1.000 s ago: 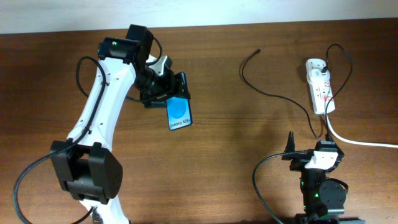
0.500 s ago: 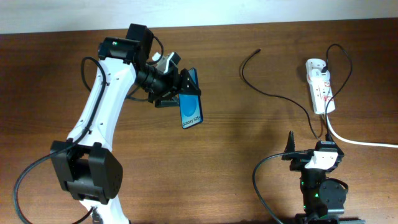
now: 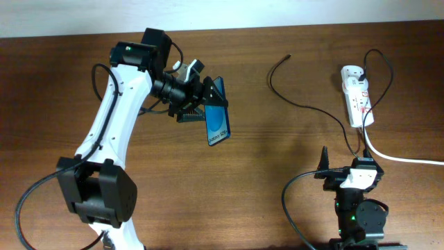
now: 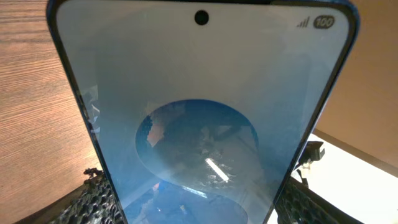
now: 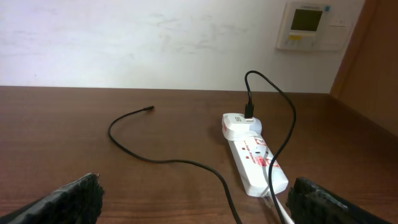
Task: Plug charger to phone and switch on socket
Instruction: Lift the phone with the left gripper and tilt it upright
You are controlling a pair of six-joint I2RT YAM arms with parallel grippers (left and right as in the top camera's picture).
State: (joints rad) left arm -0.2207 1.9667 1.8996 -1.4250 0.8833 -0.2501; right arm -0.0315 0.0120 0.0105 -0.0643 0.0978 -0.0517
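Note:
My left gripper [image 3: 196, 104] is shut on the phone [image 3: 217, 116] and holds it tilted on edge above the table, left of centre. The phone's light-blue screen with a dark blue round shape fills the left wrist view [image 4: 199, 112]. The charger's thin black cable [image 3: 305, 105] curls on the table, its free plug tip [image 3: 287, 57] at the back. Its white adapter block [image 3: 349, 71] sits in the socket [image 3: 358, 103], a white power strip with red marks at the right. My right gripper [image 5: 196, 205] is open and empty, low at the front right, facing the cable [image 5: 155, 158] and socket [image 5: 258, 162].
The socket's thick white cord [image 3: 402, 158] runs off to the right edge. A wall with a thermostat panel [image 5: 308, 25] stands behind the table.
My left gripper has lifted the phone a little higher, turned it up on edge and carried it to the right. The right arm has not moved.

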